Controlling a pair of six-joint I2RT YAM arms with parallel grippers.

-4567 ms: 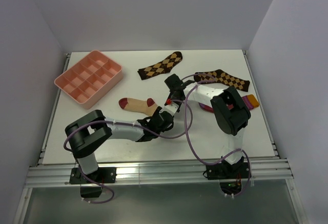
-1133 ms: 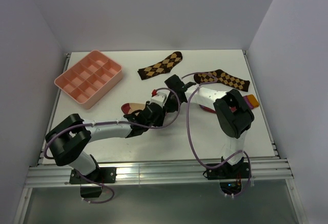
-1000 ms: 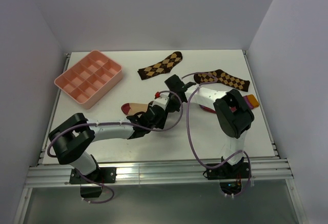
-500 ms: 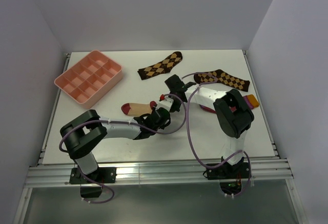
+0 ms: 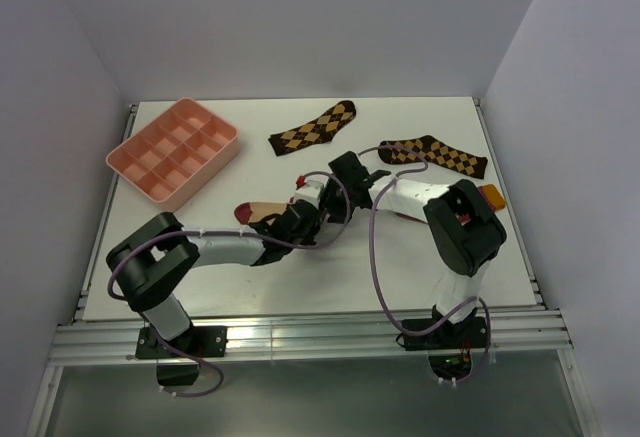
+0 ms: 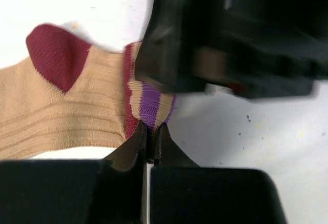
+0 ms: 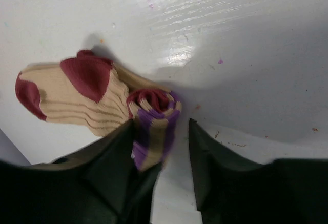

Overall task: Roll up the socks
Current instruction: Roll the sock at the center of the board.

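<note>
Far left on the white table [image 5: 420, 117]: pink plastic tray [image 5: 205, 175], split into a grid of small compartments, turned askew to the table's edges. Right of the tray, toward the back wall: dark brown argyle sock [image 5: 313, 128] with tan diamonds, lying flat and slanted. Further right of the tray, well apart from it: second argyle sock [image 5: 432, 154], same pattern, also flat, not touching the first. Nearer than the tray, along the table's front edge: silver metal rail [image 5: 300, 335]. Plain pale walls on three sides.
</note>
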